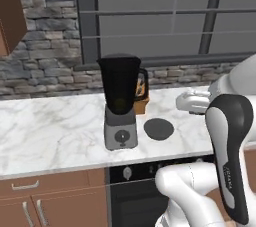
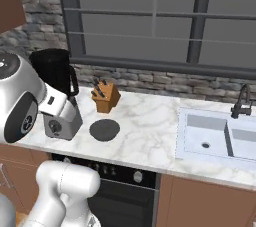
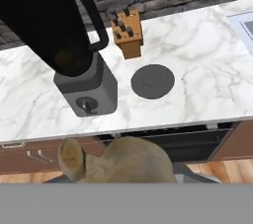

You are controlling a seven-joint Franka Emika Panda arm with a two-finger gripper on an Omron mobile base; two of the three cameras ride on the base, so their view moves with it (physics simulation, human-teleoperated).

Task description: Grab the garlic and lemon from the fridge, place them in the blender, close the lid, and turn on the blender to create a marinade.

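Garlic (image 3: 123,161): small tan-brown lumpy bulb with a stubby pointed stem, sits at the bottom of the hand view, clenched in the jaws, held above the front edge of the table and in front of the blender.

Blender (image 1: 120,103): tall dark translucent jar with side handle on a grey-silver base with a round front knob. Jar mouth is uncovered. A faint yellowish shape shows low inside the jar; probably the lemon, cannot confirm.

Lid (image 1: 159,128): flat dark grey round disc, lies flat on the white marbled table (image 1: 50,126) just right of the blender base, apart from it.

Wooden knife block (image 2: 105,97) stands behind the lid, close to the blender's handle side.

Judgement: step in hand is carrying the garlic to the jar. To do it well, raise the bulb above the rim, centre it over the mouth clear of the handle, then release low enough that it drops straight in.
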